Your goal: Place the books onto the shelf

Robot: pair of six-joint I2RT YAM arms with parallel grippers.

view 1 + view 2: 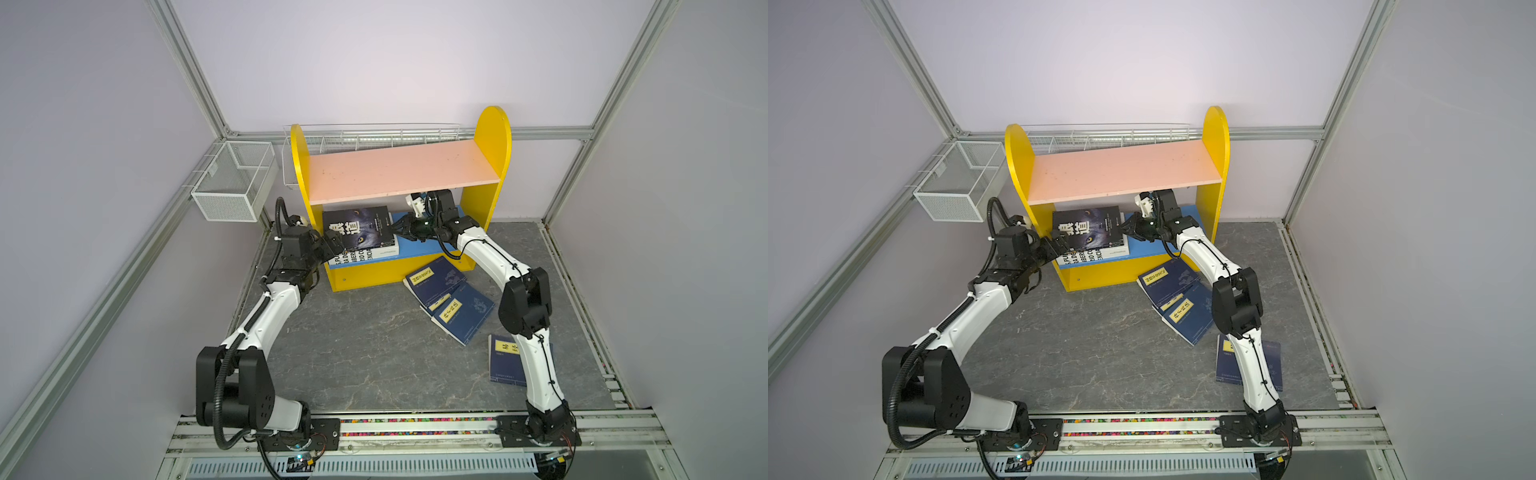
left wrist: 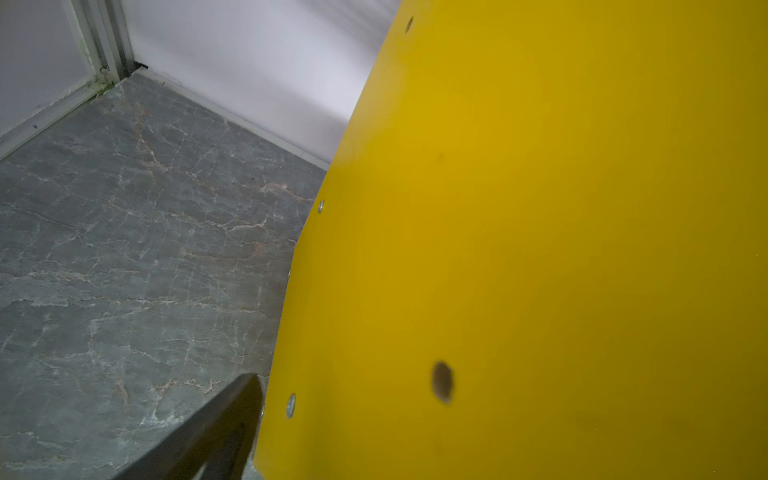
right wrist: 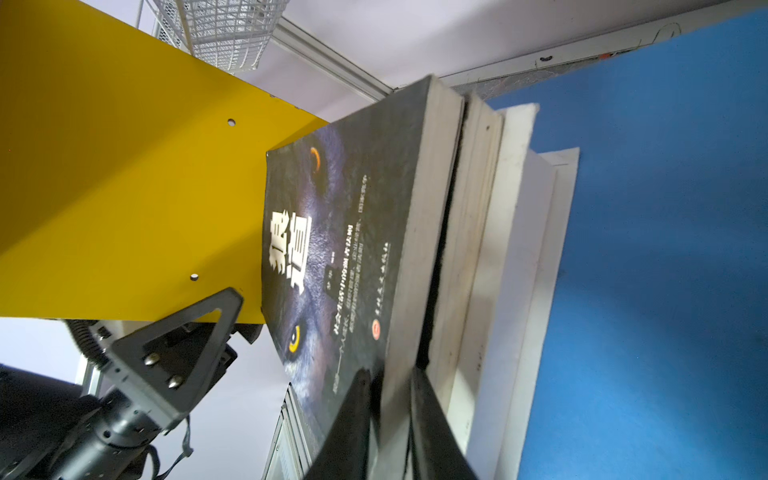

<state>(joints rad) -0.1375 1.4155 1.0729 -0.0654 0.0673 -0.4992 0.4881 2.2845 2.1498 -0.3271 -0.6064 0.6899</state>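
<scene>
- While the right fingers (image 3: pixel 353 424) are clenched on the right edge of the black wolf-cover book (image 3: pixel 345 249), one on the cover and one under its page block, that book is held slightly off the paperback beneath (image 3: pixel 469 249). A dark gap shows between the two.
- Gripping the open page edge, the edge turned away from the shelf's (image 1: pixel 494 137) left side, looks chosen so the book can be pushed or swung toward that side.
- This pile lies at the left end of the shelf's blue lower board (image 3: pixel 665 249). At its bottom is the thick white book (image 1: pixel 353 255), whose lettering shows in front of the black cover.
- Spread wide and holding nothing, the left fingers (image 2: pixel 208 440) sit at the front edge of the shelf's left yellow side panel (image 2: pixel 540 249). They probably brace the unit or act as a backstop, but I cannot tell whether they touch it.
- Overlapping navy books (image 1: pixel 451 301) lie on the table (image 1: pixel 365 345) just in front of the shelf's right half. Another navy book (image 1: pixel 505 359) lies well apart from the shelf, partly under the right arm (image 1: pixel 536 357), awaiting its turn.
</scene>
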